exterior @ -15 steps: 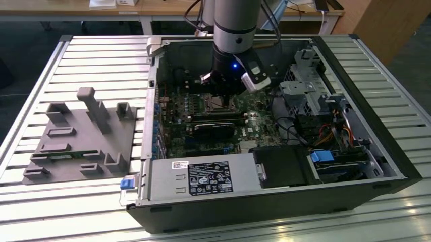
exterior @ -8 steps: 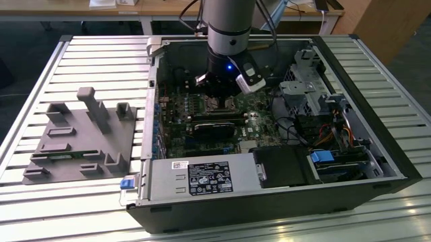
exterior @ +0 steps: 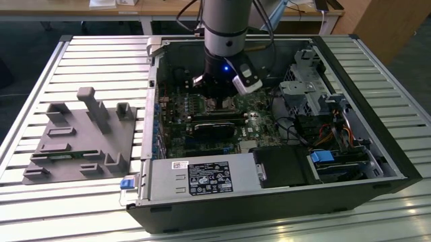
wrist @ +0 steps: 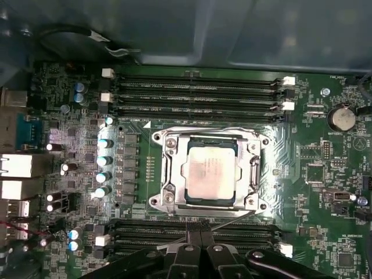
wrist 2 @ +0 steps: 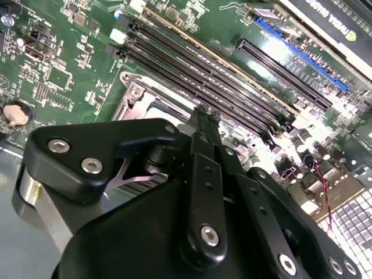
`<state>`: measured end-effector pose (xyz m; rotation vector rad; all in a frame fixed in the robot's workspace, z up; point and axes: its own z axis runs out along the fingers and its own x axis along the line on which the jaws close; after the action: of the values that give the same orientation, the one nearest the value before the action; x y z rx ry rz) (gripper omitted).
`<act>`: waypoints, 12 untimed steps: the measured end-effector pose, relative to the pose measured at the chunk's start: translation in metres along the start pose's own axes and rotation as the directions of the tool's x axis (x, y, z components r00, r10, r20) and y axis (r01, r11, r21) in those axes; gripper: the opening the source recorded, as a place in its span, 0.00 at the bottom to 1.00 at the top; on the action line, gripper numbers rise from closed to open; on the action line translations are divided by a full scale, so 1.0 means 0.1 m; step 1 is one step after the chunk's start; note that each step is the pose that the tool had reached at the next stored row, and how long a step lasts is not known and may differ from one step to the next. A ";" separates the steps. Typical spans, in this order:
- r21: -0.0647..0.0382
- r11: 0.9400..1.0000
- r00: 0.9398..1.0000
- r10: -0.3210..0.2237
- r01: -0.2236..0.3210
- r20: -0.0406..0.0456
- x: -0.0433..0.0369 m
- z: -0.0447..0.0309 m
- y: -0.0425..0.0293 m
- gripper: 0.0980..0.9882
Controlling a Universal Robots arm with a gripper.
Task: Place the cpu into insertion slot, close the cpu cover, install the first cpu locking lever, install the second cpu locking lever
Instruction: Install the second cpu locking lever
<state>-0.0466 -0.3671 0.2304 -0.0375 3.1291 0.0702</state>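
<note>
The fingers (wrist: 200, 233) stand pressed together with nothing pinched between them, their tips poised just beside the near edge of the socket, at a thin wire lever (wrist: 229, 217) lying along that edge. In the second wrist view the same closed tips sit hard against the socket frame beside the memory slots (wrist 2: 232, 93).

Just beyond, the cpu (wrist: 208, 173) lies flat and square in the insertion slot (wrist: 254, 174), and the cpu cover (wrist: 174, 174) is down over it, its cut-out framing the silver top. Judged from this, seating and cover closing are done and the work is at a locking lever. The lever needs a push down and sideways under its catch, with the tips kept off the board components nearby.

Whether either lever is latched cannot be made out; the far lever is hard to trace. In the exterior view the arm (exterior: 225, 30) hides the socket inside the computer case (exterior: 377, 101) on the slatted worktop (exterior: 101, 55).
</note>
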 end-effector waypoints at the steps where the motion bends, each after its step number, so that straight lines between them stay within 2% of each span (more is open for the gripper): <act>1: 0.000 1.000 1.000 0.000 0.000 0.000 0.001 0.006 -0.003 0.01; 7: 0.000 1.000 1.000 0.000 0.000 0.000 0.013 0.020 -0.068 0.01; 12: -0.001 1.000 1.000 0.000 0.000 0.000 0.073 0.031 -0.083 0.01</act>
<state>-0.0537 -0.3755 0.2268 -0.0372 3.1290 0.0721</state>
